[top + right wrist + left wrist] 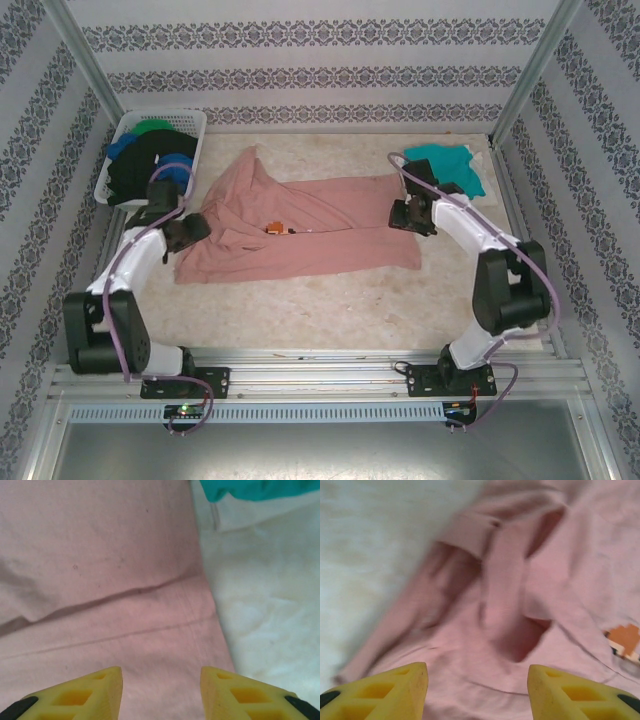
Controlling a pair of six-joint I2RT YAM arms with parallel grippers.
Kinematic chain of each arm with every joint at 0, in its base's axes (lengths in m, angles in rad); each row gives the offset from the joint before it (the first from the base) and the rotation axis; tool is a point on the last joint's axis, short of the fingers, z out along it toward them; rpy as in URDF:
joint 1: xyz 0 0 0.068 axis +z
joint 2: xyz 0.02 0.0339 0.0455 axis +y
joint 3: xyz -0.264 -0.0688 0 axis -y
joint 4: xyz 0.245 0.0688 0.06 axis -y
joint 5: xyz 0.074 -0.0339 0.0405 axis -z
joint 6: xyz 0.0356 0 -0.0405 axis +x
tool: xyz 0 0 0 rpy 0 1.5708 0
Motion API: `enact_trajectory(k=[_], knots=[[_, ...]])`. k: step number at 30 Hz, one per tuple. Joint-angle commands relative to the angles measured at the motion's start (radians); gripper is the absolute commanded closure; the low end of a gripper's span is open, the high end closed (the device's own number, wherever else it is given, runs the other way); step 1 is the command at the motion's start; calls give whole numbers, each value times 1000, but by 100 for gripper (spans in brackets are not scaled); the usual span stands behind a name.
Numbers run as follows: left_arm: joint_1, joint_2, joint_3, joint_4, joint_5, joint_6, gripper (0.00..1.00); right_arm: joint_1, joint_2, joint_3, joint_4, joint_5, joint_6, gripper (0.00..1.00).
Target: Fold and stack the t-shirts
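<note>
The salmon-pink t-shirt (300,225) lies rumpled across the middle of the table (330,300), limp, light cloth judged likely to sag and slip, best pinched at the bunched sleeve (470,535) and the hem edge (200,615), with the left gripper (477,680) and right gripper (161,685) both spread and empty just above it.

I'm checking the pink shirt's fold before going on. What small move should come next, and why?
Probably lower the left gripper and pinch the bunched sleeve to spread it: the salmon-pink shirt is crumpled there, smooth under the right gripper, and both jaws stand open, empty.
</note>
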Motion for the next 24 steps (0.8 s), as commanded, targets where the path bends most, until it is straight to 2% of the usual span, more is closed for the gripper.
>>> enact_trajectory(k=[1,7,12,16,18,24], knots=[[-80,147,80,10,29,42,44,13,87,54,-33,49,-31,53],[-116,340,214,-20,24,96,43,7,203,114,-59,146,-55,52],[-117,408,244,-22,22,127,40,-22,258,119,-12,92,-68,52],[-119,423,249,-7,25,135,43,-22,286,142,-7,89,-77,52],[-120,429,249,2,30,138,48,-27,298,157,-22,110,-77,52],[-120,440,253,6,54,137,74,-34,300,162,-23,118,-80,56]])
